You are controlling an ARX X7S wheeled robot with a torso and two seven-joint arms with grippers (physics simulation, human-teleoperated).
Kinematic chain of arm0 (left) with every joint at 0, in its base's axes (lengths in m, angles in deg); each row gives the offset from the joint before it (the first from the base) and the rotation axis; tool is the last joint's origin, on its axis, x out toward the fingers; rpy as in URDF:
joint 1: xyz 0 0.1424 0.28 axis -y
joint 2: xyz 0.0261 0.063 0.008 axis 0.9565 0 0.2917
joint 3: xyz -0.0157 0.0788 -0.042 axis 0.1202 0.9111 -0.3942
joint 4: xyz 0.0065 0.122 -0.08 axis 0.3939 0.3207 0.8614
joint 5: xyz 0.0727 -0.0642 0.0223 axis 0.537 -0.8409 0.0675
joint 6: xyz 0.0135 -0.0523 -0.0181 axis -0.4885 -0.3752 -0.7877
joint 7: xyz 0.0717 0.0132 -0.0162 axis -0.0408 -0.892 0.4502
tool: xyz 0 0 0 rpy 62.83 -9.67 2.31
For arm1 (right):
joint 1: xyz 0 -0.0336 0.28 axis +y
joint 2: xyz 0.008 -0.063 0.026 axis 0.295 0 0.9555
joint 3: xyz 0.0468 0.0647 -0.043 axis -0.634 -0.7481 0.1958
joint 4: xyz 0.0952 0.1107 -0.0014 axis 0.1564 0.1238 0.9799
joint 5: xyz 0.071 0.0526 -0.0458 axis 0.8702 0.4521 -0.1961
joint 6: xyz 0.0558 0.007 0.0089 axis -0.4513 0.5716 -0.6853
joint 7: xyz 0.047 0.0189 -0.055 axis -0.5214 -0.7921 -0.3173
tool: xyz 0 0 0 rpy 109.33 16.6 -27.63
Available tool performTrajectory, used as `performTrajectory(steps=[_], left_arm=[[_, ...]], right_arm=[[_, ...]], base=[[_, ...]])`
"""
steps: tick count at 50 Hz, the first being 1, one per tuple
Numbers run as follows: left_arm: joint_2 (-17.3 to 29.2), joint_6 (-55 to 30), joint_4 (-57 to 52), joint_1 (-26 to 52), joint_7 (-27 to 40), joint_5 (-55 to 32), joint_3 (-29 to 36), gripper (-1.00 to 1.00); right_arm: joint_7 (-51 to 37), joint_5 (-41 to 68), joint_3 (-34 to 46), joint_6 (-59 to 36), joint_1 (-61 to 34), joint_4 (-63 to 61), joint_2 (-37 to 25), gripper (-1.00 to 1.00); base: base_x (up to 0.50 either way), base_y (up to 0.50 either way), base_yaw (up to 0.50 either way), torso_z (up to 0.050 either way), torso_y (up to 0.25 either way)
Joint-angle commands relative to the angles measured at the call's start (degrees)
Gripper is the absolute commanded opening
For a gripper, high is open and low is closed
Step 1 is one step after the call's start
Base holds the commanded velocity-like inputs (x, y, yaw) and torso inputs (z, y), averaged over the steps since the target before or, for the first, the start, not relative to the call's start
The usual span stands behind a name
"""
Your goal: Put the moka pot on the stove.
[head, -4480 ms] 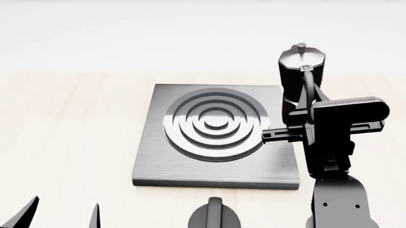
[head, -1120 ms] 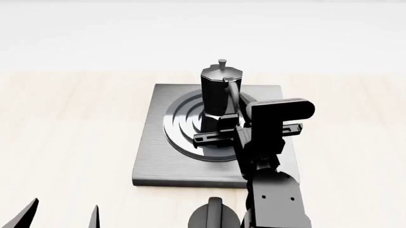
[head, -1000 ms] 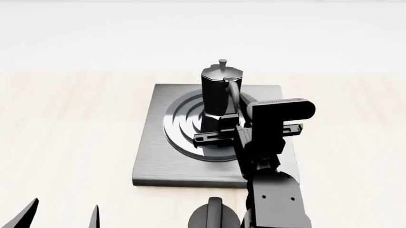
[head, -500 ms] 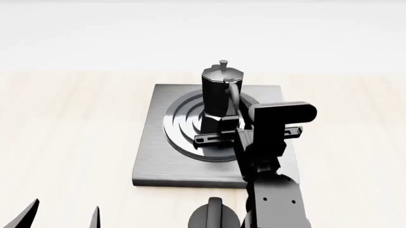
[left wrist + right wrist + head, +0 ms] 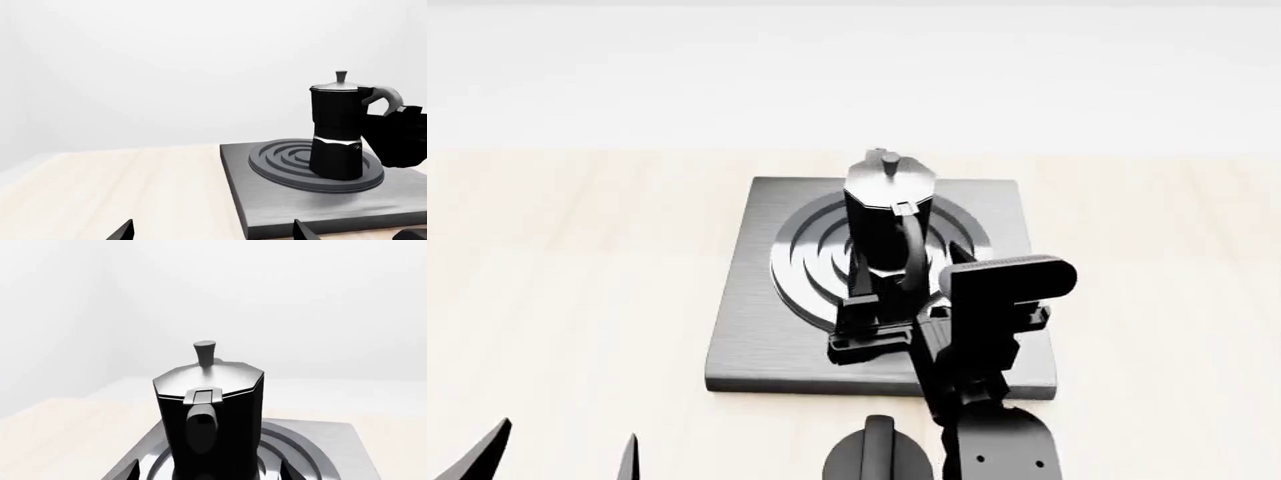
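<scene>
Compared with half a second ago, the right gripper is sitting nearer to the robot in the head view and its two fingers are now standing apart, one at each side of the handle, so it is no longer pinching the moka pot. Four and a half seconds ago the pot was hanging in the gripper over the far right corner of the stove; now it is standing upright on the raised burner rings at the stove's centre. In the left wrist view the moka pot is resting with its base on the rings of the stove, and the dark body of the right arm is showing just beside the curved handle. In the right wrist view the moka pot is filling the middle, handle toward the camera. The left gripper is low at the near left, fingers spread and holding nothing. A black knob is sitting near the stove's near edge.
</scene>
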Motion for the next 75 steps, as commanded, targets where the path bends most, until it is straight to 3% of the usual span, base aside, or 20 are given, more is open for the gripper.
performTrajectory(steps=[1,17,27,37,75], left_arm=[[0.1,0.3,0.1,0.1,0.0,-0.1,0.0,1.0],[0.1,0.2,0.2,0.2,0.1,0.0,0.5,1.0],[0.1,0.2,0.4,0.3,0.2,-0.1,0.5,1.0],[0.1,0.6,0.7,0.2,0.2,0.1,0.8,1.0],[0.6,0.8,-0.1,0.0,0.4,-0.3,1.1,1.0]], right_arm=[[1.1,-1.4,-1.8,1.2,1.2,0.2,0.0,1.0],[0.8,-3.8,-3.4,6.3,2.8,0.2,-0.1,1.0],[0.5,-1.7,-0.2,9.7,4.1,-0.3,-0.2,1.0],[-6.9,-2.7,2.5,-3.3,16.2,-32.0,-4.6,1.0],[-14.1,-3.1,4.7,-13.4,31.5,-71.9,-11.9,1.0]], base=[[0.0,0.0,0.0,0.0,0.0],[0.0,0.0,0.0,0.0,0.0],[0.0,0.0,0.0,0.0,0.0],[0.0,0.0,0.0,0.0,0.0],[0.0,0.0,0.0,0.0,0.0]])
